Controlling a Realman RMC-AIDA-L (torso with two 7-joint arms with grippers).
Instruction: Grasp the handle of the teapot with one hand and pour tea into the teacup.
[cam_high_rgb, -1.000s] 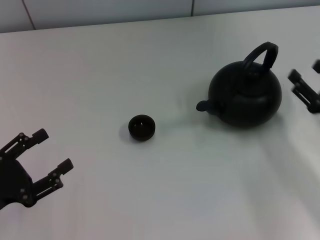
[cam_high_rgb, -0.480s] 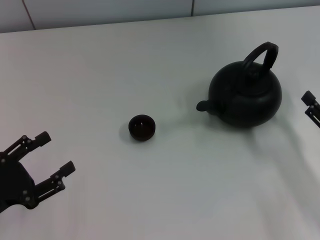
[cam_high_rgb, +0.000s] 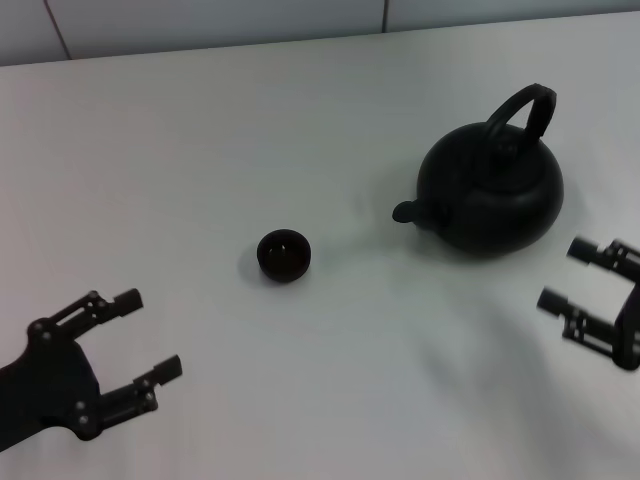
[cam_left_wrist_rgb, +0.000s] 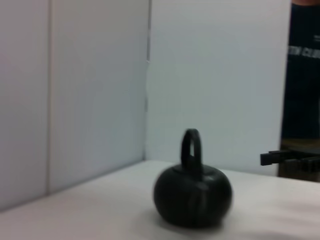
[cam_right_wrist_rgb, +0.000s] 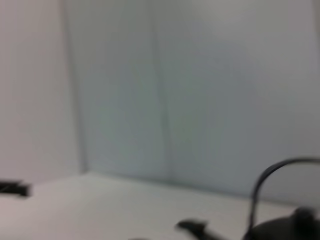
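Observation:
The matte-black teapot (cam_high_rgb: 492, 190) stands upright on the white table at the right, spout pointing left toward the teacup. Its arched handle (cam_high_rgb: 527, 107) rises over the lid. The teapot also shows in the left wrist view (cam_left_wrist_rgb: 193, 192) and partly in the right wrist view (cam_right_wrist_rgb: 287, 225). The tiny black teacup (cam_high_rgb: 283, 255) sits left of the teapot, near the table's middle. My right gripper (cam_high_rgb: 572, 274) is open and empty, in front of the teapot at the right edge, apart from it. My left gripper (cam_high_rgb: 148, 334) is open and empty at the front left.
The white table (cam_high_rgb: 300, 130) stretches back to a pale wall (cam_high_rgb: 200, 20). A person in a dark shirt (cam_left_wrist_rgb: 304, 75) stands at the side in the left wrist view.
My right gripper has moved from beside the teapot's handle toward the table's front and turned, still open. My left gripper has shifted right and toward the front. Teapot and teacup have not moved.

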